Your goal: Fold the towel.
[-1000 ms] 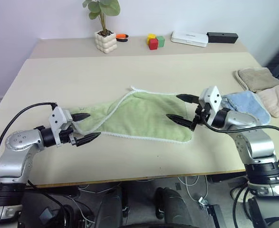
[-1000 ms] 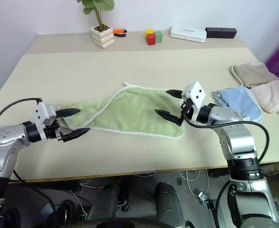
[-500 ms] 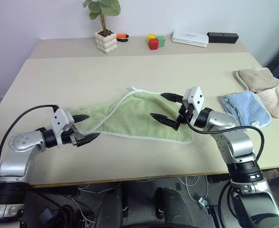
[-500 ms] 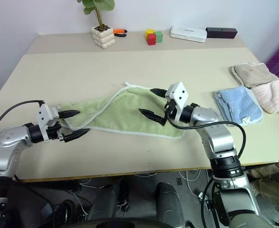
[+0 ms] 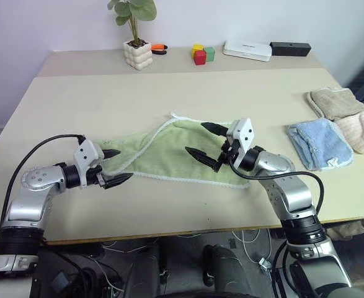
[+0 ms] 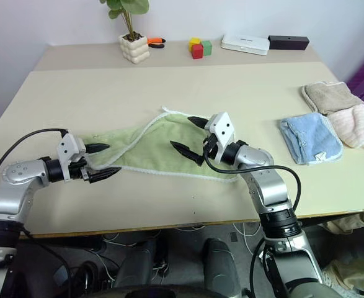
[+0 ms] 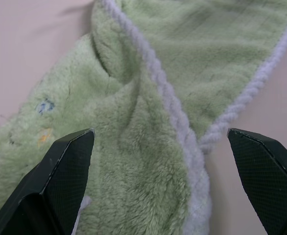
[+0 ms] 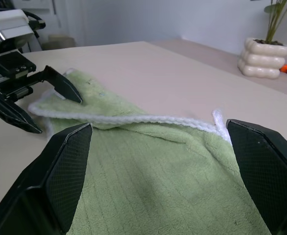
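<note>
Right hand moves in over the towel

The right hand (image 5: 206,141), released, has swung leftward above the green towel (image 5: 182,152) lying crumpled mid-surface; the left hand (image 5: 115,166), released, brackets its corner, fold unstarted.

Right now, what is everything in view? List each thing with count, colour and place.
towel: 1, light green, table middle, partly folded over
blue towel: 1, right side
beige towel: 1, right edge, behind the blue one
pink towel: 1, right edge
plant: 1, white pot, back
blocks: 3, yellow, red, green, back
white box: 1, back
black box: 1, back right
table: 1, beige
left tool: open, at towel's left end
right tool: open, above towel
</note>
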Tool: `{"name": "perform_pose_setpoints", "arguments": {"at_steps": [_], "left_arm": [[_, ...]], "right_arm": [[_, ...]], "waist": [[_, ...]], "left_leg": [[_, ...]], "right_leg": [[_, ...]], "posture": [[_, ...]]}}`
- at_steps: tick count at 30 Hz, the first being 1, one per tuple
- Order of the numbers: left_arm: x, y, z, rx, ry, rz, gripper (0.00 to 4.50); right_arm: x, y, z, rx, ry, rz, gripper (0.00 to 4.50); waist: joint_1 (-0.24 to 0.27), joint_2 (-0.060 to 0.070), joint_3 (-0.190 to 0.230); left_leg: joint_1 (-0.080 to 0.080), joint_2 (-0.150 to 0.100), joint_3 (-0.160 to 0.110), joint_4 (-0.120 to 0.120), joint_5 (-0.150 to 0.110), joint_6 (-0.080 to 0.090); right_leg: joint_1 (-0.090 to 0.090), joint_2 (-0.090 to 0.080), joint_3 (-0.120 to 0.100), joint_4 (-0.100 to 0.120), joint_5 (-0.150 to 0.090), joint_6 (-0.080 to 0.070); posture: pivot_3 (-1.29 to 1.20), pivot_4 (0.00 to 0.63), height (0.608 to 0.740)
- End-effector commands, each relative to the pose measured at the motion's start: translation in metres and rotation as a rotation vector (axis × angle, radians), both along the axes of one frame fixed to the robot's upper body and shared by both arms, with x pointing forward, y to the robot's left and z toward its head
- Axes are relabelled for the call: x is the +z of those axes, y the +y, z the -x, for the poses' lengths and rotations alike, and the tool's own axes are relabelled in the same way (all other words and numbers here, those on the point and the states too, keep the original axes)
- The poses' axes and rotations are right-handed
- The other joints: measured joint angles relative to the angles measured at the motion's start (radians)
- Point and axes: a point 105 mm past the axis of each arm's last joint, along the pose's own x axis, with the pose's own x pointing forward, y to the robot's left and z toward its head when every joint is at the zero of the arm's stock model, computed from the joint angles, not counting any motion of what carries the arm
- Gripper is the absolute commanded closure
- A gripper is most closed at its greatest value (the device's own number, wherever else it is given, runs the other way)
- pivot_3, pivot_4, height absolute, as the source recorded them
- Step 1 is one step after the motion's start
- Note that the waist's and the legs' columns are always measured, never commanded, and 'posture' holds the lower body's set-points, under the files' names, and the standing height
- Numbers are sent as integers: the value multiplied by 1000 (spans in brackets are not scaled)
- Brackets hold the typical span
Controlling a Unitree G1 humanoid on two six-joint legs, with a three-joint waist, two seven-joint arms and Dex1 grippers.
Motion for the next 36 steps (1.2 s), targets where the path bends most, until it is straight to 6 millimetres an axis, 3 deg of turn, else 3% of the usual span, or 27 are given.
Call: {"name": "perform_pose_setpoints", "arguments": {"at_steps": [1,2,5,12,19,23,26,30,36], "left_arm": [[6,5,1,-12,-3,-20,0],[6,5,2,-17,4,-24,0],[5,7,2,-21,20,-39,839],[-5,8,3,-32,61,-79,4476],[3,14,-1,-20,47,-65,4476],[28,23,-9,14,-13,-8,4476],[53,33,-14,37,-75,57,4476],[62,43,-16,56,-83,83,4476],[59,39,-9,15,-93,73,4476]], "right_arm": [[14,5,5,7,-74,-21,38],[14,6,5,6,-74,-24,38],[12,8,4,0,-76,-27,0],[14,5,3,-16,-85,-32,0],[14,2,1,-32,-84,-28,0],[14,-1,-4,-61,-94,-26,0],[18,-11,-20,-166,-115,-31,0],[19,-17,-31,-216,-125,-26,0],[5,-62,-72,-506,-75,92,0]], "waist": [[-1,0,0],[-1,0,0],[0,0,0],[0,0,0],[0,0,0],[1,0,0],[-2,0,0],[-2,0,0],[-1,0,0]], "left_leg": [[0,0,0,0,0,0],[0,0,0,0,0,0],[0,0,0,0,0,0],[0,0,0,0,0,0],[0,0,0,0,0,0],[0,0,0,0,0,0],[0,0,0,0,0,0],[0,0,0,0,1,-1],[0,-1,1,0,1,-2]], "right_leg": [[0,0,0,0,0,0],[0,0,0,0,0,0],[0,0,0,0,0,0],[0,0,0,0,0,0],[0,0,0,0,0,0],[0,0,0,0,0,0],[0,0,0,0,0,0],[-1,0,0,1,0,0],[-1,0,0,1,0,0]], "posture": [[0,150,740],[0,150,740],[0,150,740],[0,150,740],[0,150,740],[0,150,740],[0,150,740],[0,150,740],[0,150,740]]}}
